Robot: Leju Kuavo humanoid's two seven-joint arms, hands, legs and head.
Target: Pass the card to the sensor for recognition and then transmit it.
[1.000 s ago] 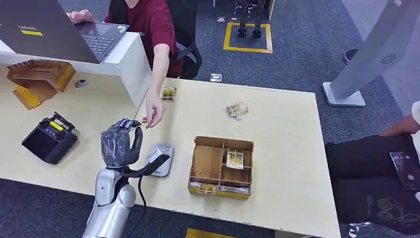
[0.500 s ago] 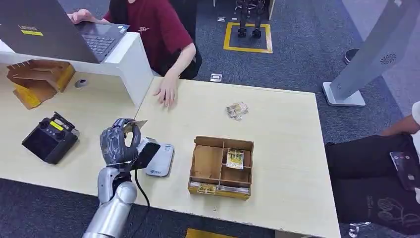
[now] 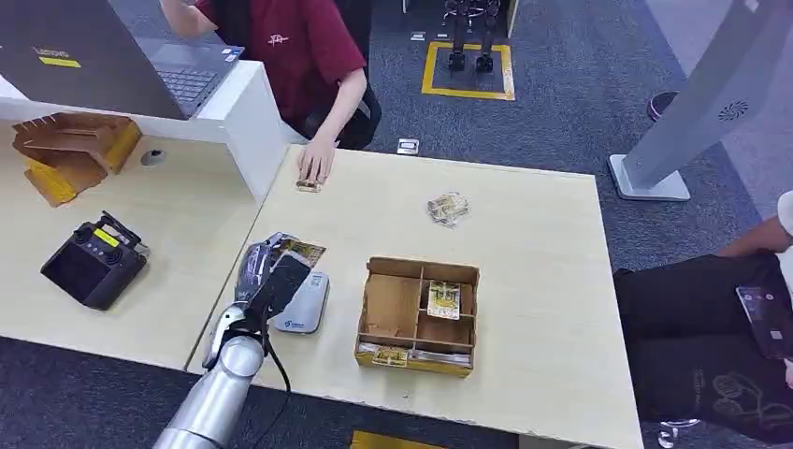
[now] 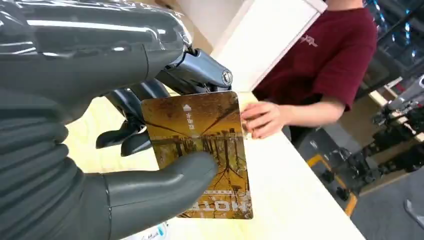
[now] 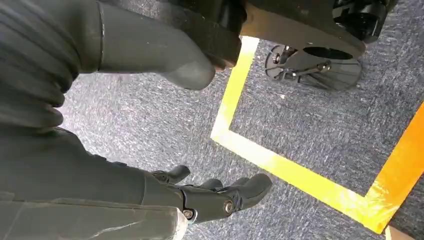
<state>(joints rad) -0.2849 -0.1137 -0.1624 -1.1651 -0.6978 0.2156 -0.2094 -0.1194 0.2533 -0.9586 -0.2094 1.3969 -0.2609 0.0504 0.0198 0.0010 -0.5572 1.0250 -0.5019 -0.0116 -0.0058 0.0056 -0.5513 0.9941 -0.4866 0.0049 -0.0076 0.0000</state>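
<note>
My left hand [image 3: 262, 276] holds a brown-and-gold picture card [image 3: 301, 252] just above the grey card sensor [image 3: 304, 301] on the table. In the left wrist view the card [image 4: 200, 145] lies pinched between the thick thumb [image 4: 165, 185] and the darker fingers [image 4: 150, 100] behind it. My right hand [image 5: 210, 197] hangs beside the body over grey carpet, its fingers apart and holding nothing.
A person in a red shirt sits behind the table, one hand [image 3: 315, 165] resting on a card near the far edge. A wooden compartment box [image 3: 418, 315] with cards stands right of the sensor. A loose card bundle [image 3: 447, 208] lies beyond it. A black controller [image 3: 93, 262] sits at the left.
My left hand turned and lowered, bringing the card over the sensor. The person's hand drew back from my hand to the table's far edge.
</note>
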